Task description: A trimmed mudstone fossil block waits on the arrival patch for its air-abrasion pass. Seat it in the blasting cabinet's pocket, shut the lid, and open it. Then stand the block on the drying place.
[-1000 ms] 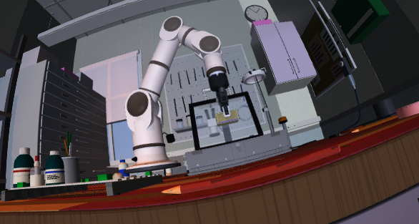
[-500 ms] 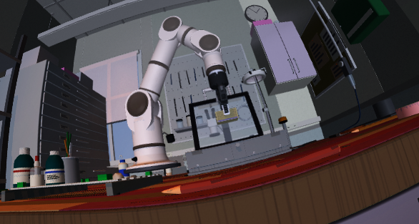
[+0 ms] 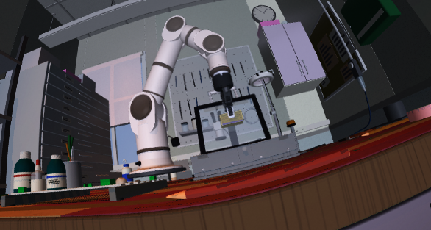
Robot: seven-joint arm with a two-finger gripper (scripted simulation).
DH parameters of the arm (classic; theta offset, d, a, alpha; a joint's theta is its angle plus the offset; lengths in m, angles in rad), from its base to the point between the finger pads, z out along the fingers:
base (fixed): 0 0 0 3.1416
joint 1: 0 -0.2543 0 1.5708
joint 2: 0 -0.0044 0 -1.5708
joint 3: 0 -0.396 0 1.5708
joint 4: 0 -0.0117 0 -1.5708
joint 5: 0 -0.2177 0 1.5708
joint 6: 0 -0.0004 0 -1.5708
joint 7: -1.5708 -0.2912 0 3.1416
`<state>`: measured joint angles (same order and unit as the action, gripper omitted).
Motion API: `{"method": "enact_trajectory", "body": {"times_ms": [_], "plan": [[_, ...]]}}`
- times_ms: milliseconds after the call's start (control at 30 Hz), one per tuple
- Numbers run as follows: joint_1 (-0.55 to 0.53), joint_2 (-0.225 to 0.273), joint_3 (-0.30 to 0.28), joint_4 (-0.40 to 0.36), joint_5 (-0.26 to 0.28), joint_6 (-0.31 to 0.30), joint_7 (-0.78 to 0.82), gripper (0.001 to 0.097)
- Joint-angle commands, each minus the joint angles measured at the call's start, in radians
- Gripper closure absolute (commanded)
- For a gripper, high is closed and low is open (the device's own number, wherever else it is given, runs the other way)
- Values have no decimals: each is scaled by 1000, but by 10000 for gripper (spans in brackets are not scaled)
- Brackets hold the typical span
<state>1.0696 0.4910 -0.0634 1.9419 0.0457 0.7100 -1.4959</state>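
The mudstone fossil block [image 3: 232, 118] is a tan slab with a pale purple underside. It hangs in the air in front of the blasting cabinet's raised lid [image 3: 231, 122], a black frame with a clear pane. The grey cabinet base [image 3: 244, 155] lies below the block on the red bench. The pocket in the base is hidden from this low angle. My gripper [image 3: 230, 114] points straight down and grips the block from above.
The white arm's base [image 3: 152, 149] stands left of the cabinet. A magnifier lamp on a stand [image 3: 262, 78] rises to the cabinet's right, with an orange-capped knob [image 3: 291, 124] near it. Bottles and a cup [image 3: 44, 173] sit on a tray at far left.
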Motion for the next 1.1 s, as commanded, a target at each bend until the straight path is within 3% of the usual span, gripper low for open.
{"method": "enact_trajectory", "body": {"times_ms": [0, 533, 1067], "plan": [[6, -3, 0, 3, 0, -2, 5, 901], [198, -45, -14, 100, 10, -57, 173, 901], [594, -66, -41, 149, 28, -83, 529, 901]]}}
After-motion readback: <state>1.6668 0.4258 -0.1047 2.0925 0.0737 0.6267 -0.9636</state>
